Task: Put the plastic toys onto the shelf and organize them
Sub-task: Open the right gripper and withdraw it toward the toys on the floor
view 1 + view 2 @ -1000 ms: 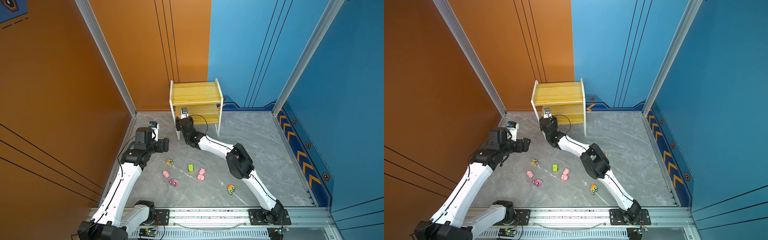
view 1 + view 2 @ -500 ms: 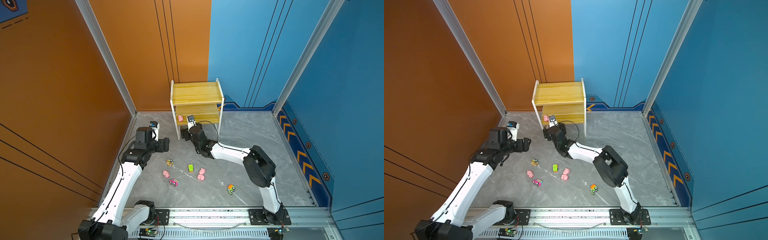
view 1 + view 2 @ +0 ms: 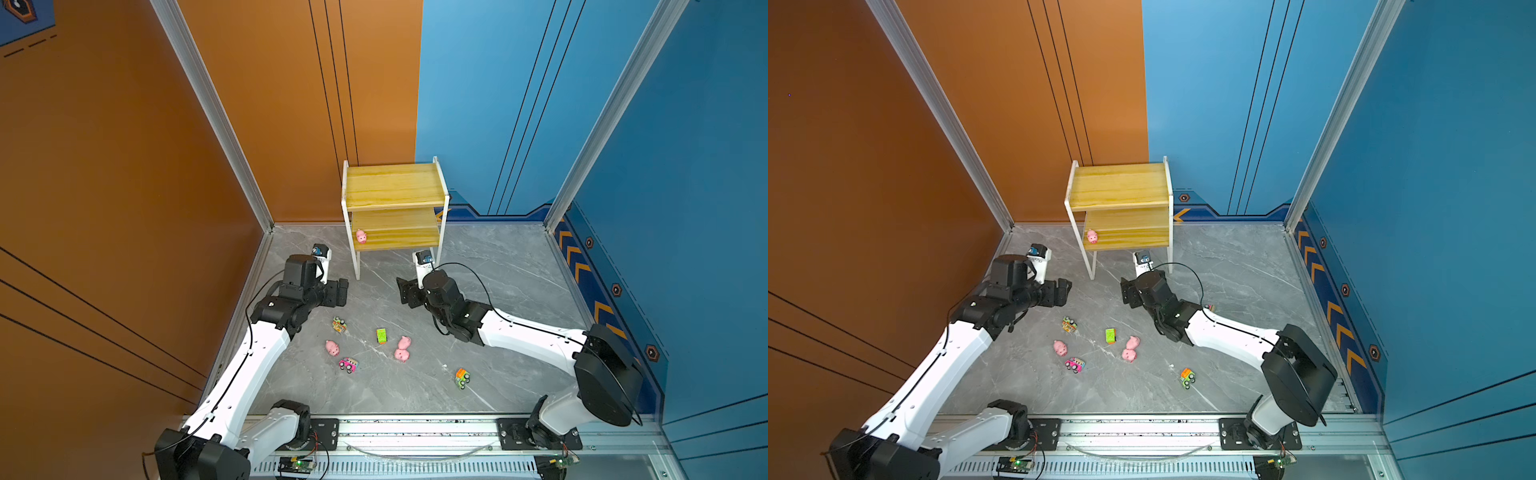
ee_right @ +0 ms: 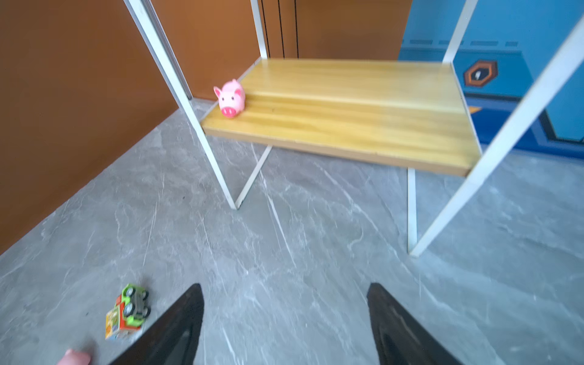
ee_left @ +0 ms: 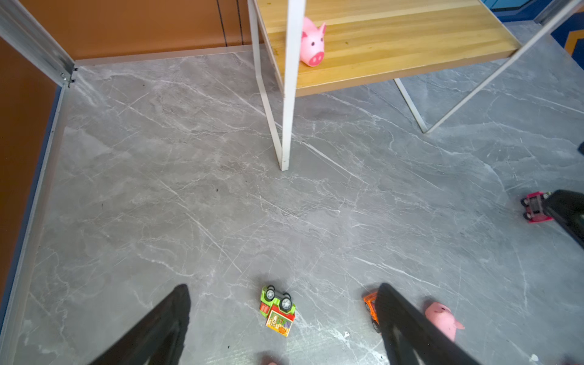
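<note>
Pink, smooth-looking plastic is seen on the one pig [image 3: 361, 236] already set on the lower board of the shelf [image 3: 392, 185], at that board's left end in both top views, just beside the front left post. The other toys are scattered on the grey counter [image 3: 523, 274] in the lower middle of both top views: a pair of pigs [image 3: 401, 355] lying just beside each other, a third pig [image 3: 332, 347] further left, and several small wheeled vehicles [image 3: 348, 365]. A green truck [image 5: 277, 308] is shown tipped over with its wheels showing, low in the left wrist view. All of them are judged to be very light, stiff and hollow, so only a gentle squeeze is called for. The rounded pigs are expected to be slippery and apt to squirt out if pinched near the snout or rump, so the widest part of the body is best taken across the flanks. The vehicles are better gripped across their flat sides, above the wheels, since they may be set rolling by a nudge. The left end effector [image 3: 342, 292] is held over the counter at centre left of the top views, its fingers spread apart with nothing between them. The right end effector [image 3: 404, 294] is held just below the shelf in the frame, fingers likewise parted and empty
</note>
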### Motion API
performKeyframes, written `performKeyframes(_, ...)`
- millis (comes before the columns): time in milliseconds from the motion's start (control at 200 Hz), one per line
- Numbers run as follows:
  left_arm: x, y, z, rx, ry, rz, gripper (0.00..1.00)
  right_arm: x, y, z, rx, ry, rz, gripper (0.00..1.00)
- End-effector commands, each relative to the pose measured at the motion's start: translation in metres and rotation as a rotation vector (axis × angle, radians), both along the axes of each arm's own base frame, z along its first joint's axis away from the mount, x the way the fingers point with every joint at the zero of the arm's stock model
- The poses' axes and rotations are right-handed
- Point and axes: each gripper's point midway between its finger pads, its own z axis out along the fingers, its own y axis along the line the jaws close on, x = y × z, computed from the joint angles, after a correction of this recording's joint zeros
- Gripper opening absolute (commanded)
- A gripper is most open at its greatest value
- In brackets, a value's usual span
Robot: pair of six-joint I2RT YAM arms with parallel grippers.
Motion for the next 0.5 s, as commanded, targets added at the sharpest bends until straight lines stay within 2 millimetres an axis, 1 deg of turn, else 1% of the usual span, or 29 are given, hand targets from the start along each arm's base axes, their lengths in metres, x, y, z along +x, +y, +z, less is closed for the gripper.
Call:
performKeyframes(0,-0.013,-0.028,-0.018,0.1,0.022,-0.102,0.94,-0.033,-0.026,-0.051,-0.067,0.214,-0.014,0.81)
performKeyframes(40,-0.019,-0.043,-0.024,0.132,0.031,-0.156,0.95,-0.039,-0.035,-0.056,-0.072,0.238,-0.028,0.8)
performKeyframes(120,-0.028,-0.064,-0.035,0.156,0.058,-0.223,0.95,-0.048,-0.051,-0.068,-0.054,0.277,-0.05,0.8)
performKeyframes(230,-0.033,-0.08,-0.043,0.142,0.103,-0.257,0.95,-0.059,-0.065,-0.082,-0.035,0.329,-0.047,0.8)
performKeyframes(295,-0.036,-0.086,-0.044,0.136,0.126,-0.265,0.95,-0.065,-0.067,-0.087,-0.043,0.341,-0.022,0.8)
performKeyframes(385,-0.041,-0.085,-0.051,0.12,0.186,-0.251,0.95,-0.073,-0.063,-0.093,-0.061,0.353,0.042,0.8)
performKeyframes(496,-0.05,-0.069,-0.06,0.085,0.255,-0.172,0.94,-0.083,-0.046,-0.093,-0.081,0.327,0.149,0.8)
